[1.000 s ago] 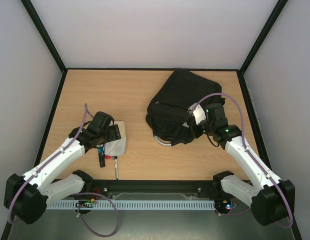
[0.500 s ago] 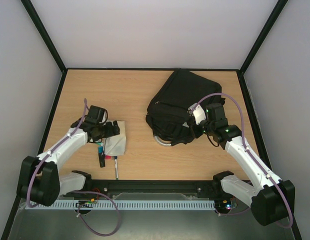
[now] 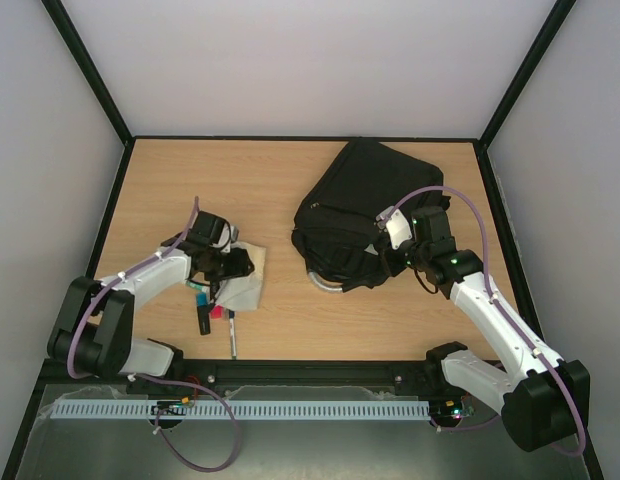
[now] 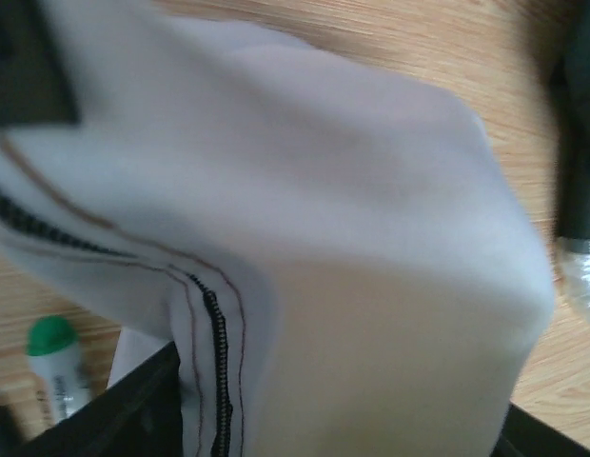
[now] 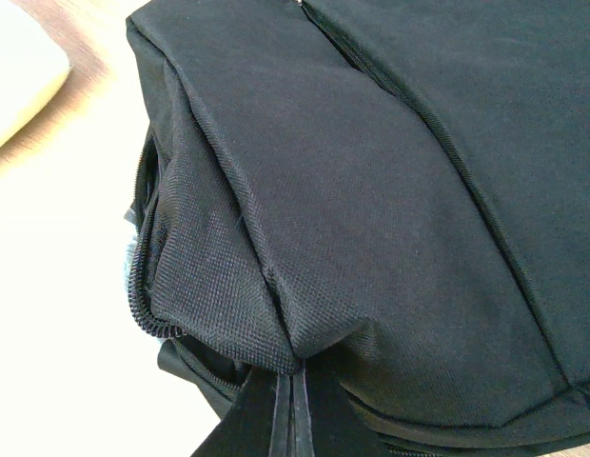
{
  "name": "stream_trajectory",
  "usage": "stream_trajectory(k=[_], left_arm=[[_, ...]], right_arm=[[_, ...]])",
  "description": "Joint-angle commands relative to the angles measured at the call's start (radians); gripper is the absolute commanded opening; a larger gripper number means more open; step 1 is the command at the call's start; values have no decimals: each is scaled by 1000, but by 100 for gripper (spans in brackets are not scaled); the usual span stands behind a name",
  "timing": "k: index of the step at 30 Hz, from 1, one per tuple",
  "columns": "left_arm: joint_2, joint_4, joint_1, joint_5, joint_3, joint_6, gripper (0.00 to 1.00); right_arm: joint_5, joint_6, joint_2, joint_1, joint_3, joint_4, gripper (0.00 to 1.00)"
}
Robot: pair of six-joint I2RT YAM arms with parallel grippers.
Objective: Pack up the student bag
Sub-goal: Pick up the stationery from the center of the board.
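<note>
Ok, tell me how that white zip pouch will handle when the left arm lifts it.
The pouch is soft cloth, bulging and creased, so it will probably sag when lifted. Thin fabric suggests it is light. Cushion-shaped, it seems unlikely to roll.

Overhead, close wrist views; bag (image 3: 362, 190) seemingly shared

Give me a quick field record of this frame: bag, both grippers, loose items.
bag: student bag lies on the table, right of centre, grey handle toward the arms
right gripper: shut at the bag's near edge, apparently pinching its fabric
left gripper: at the cream zip pouch; grip unclear
loose items: green-capped tube, black marker and pen on the table, near side of the pouch
</note>
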Motion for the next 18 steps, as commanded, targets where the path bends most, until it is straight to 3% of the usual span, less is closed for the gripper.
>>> stream_trajectory(k=[1, 6, 11, 18], left_arm=[[11, -4, -34, 37, 28, -1, 51], [-7, 0, -75, 47, 67, -19, 27], [-43, -4, -184, 42, 133, -25, 14], [-125, 15, -436, -92, 245, 46, 2]], right_arm=[[-21, -9, -5, -3, 7, -6, 1], [-4, -6, 4, -3, 5, 0, 1], [72, -50, -13, -3, 19, -13, 1], [69, -77, -26, -3, 92, -114, 1]])
